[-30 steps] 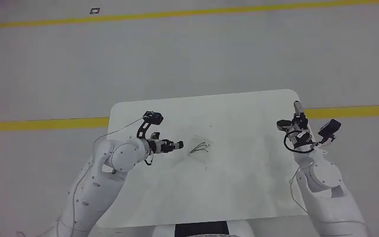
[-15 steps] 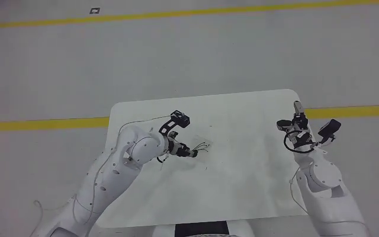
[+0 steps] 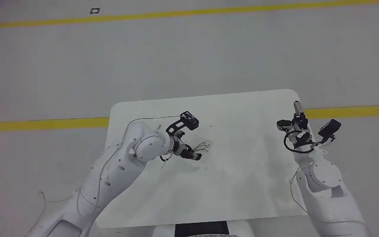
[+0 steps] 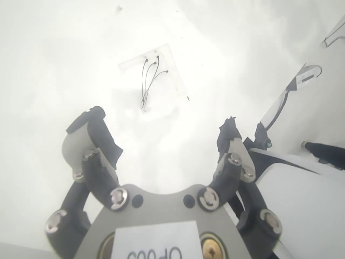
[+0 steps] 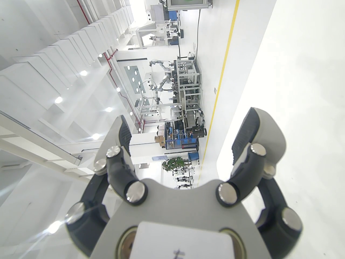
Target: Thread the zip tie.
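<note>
Your left gripper (image 4: 160, 121) is spread wide with nothing between its fingers, and it hangs well above the white table (image 3: 254, 112) near the middle. Just ahead of it lie the zip ties (image 4: 149, 82), a small bunch of thin black strands.

Their long axis runs roughly along the line your gripper points. The tails gather into one cluster at the near end, closest to the fingertips. The small square heads fan apart at the far end, on or against a clear L-shaped plate (image 4: 172, 65). Your jaws therefore stand either side of that line, so closing them should pinch across the strands rather than along them.

Your right gripper (image 5: 188, 122) is also open and empty. It sits raised at the table's right edge, aimed out toward the room and well apart from the ties, so the left arm is by far the nearer.

The coming move looks like a short advance and a descent onto the tails. Because the tails bunch together, you risk catching several at once. Whether any tie already passes through the plate is too fine to tell.
</note>
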Robot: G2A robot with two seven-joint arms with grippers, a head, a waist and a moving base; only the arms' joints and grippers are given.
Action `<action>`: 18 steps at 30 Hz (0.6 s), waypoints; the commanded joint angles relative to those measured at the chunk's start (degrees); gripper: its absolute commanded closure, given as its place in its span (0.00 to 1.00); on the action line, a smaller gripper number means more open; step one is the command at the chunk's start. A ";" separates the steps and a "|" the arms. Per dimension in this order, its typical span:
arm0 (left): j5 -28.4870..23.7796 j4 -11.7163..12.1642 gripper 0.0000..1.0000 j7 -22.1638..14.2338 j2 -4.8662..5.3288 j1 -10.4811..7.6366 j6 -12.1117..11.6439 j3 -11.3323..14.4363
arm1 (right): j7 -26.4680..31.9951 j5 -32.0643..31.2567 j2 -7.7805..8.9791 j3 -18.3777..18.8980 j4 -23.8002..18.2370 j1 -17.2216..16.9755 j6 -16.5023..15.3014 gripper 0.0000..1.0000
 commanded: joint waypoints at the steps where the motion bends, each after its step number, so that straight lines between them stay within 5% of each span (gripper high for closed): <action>1: -0.39 2.15 0.00 -1.27 -0.56 -2.37 -0.86 2.27 | 0.00 0.00 0.00 0.00 0.00 0.00 0.00 0.00; 4: -2.03 5.24 0.00 -1.39 -1.62 -5.29 -1.53 5.34 | 0.00 0.00 0.00 0.00 0.00 0.00 0.00 0.00; 7: -1.30 7.20 0.00 -1.34 -2.48 -7.58 0.81 7.64 | 0.00 0.00 0.00 0.00 0.00 0.00 0.00 0.00; 14: -1.30 7.20 0.00 -1.34 -2.48 -7.58 0.81 7.64 | 0.00 0.00 0.00 0.00 0.00 0.00 0.00 0.00; 18: -0.84 7.48 0.00 -0.52 -2.83 -8.30 -3.15 9.83 | 0.00 0.00 0.00 0.00 0.00 0.00 0.00 0.00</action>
